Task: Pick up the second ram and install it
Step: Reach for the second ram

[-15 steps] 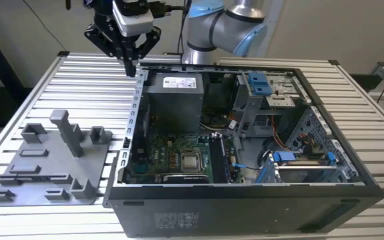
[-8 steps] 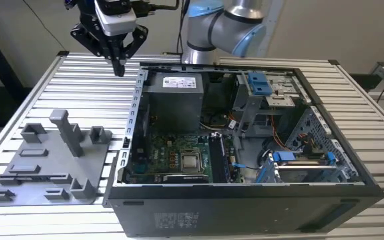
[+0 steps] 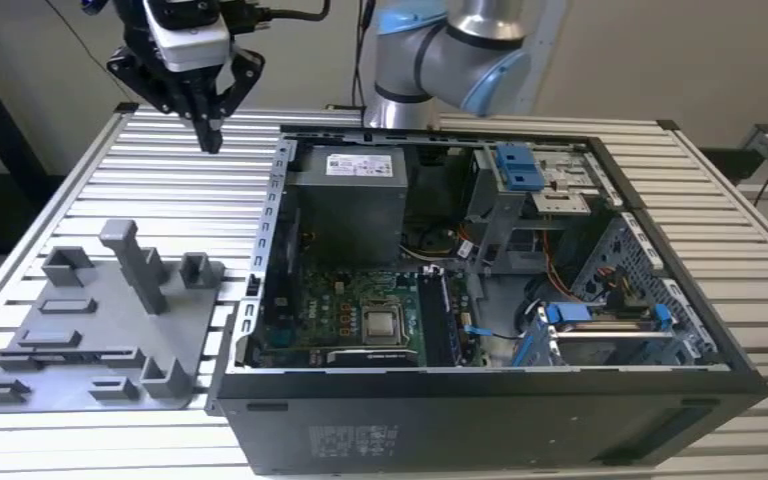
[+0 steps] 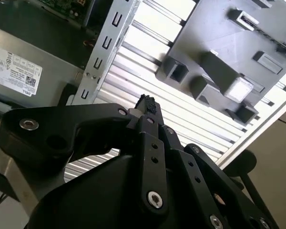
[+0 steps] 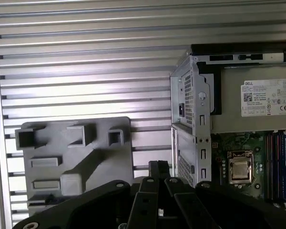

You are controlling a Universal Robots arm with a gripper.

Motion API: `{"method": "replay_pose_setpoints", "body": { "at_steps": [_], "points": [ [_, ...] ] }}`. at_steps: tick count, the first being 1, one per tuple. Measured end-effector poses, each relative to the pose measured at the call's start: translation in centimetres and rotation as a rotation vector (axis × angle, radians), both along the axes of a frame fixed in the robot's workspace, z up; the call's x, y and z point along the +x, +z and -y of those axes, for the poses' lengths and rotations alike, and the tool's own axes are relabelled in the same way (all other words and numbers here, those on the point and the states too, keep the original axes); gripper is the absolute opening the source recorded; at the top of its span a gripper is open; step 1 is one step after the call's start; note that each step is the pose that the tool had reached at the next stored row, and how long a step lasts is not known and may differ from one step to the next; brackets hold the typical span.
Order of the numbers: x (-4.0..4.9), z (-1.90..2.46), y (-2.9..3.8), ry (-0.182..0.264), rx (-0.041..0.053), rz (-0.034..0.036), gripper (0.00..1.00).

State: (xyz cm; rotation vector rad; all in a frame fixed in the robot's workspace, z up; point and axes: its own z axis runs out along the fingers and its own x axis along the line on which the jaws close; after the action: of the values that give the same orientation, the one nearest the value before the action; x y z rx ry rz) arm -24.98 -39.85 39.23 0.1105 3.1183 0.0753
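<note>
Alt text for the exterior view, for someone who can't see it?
The gripper, shut to a point, hangs above the slatted metal table, beyond a grey fixture plate and to the exterior view's left of an open computer case showing its motherboard.
</note>
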Motion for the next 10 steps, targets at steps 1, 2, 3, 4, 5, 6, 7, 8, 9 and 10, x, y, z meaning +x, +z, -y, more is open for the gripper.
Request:
{"method": "replay_pose_setpoints", "body": {
  "at_steps": [1, 2, 3, 4, 5, 6, 7, 8, 9, 10],
  "points": [
    [-0.38, 0.0, 0.0, 0.0, 0.0, -0.0001, 0.11],
    [-0.78, 0.0, -0.01, 0.0, 0.0001, -0.0001, 0.11],
    [-1.23, 0.0, -0.01, 0.0, 0.0001, -0.0001, 0.11],
    [-1.68, 0.0, -0.01, 0.0, 0.0001, -0.0002, 0.11],
    [-2.13, 0.0, -0.02, 0.0, 0.0002, -0.0001, 0.11],
    [-2.54, 0.0, -0.03, 0.0, 0.0003, -0.0001, 0.11],
    [-2.97, 0.0, -0.03, 0.0, 0.0002, -0.0002, 0.11],
    [-3.43, 0.0, -0.04, 0.0, 0.0003, -0.0002, 0.11],
    [-3.88, 0.0, -0.05, 0.0, 0.0004, -0.0003, 0.11],
    [-4.33, 0.0, -0.06, 0.0, 0.0004, -0.0003, 0.11]
  ]
}}
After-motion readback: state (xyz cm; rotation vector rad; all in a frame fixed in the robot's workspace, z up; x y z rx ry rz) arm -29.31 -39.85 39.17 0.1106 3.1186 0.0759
